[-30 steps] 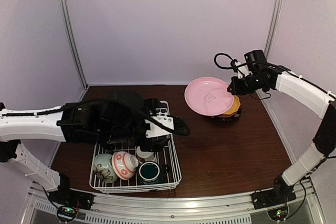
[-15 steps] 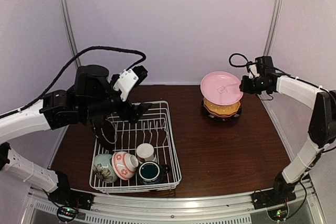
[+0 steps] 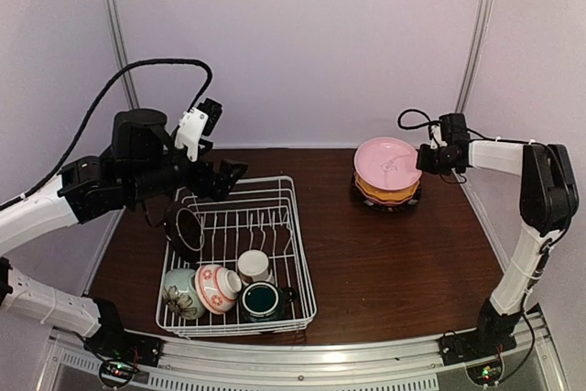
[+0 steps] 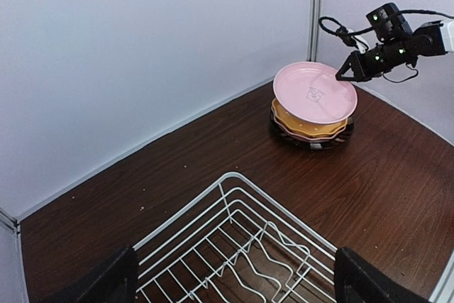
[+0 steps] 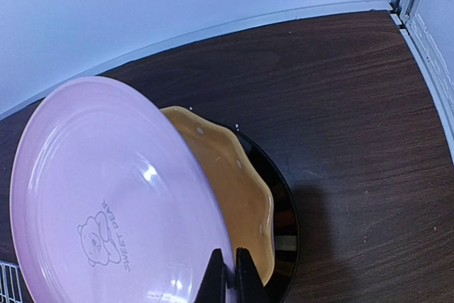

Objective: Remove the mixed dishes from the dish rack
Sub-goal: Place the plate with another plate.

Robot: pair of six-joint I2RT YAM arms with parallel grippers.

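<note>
— Right wrist: the right gripper [image 5: 228, 276] pinches the pink plate [image 5: 99, 189] at its rim, tilted on the stack [image 5: 237, 193].
— Left gripper [image 4: 235, 255] (fingers wide, empty) hangs over the rack [image 4: 284, 225], well apart from the stack.

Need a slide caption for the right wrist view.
Tilted pink plate, rim pinched by the right tool, above the yellow-orange plate stacked on the black plate.
</note>
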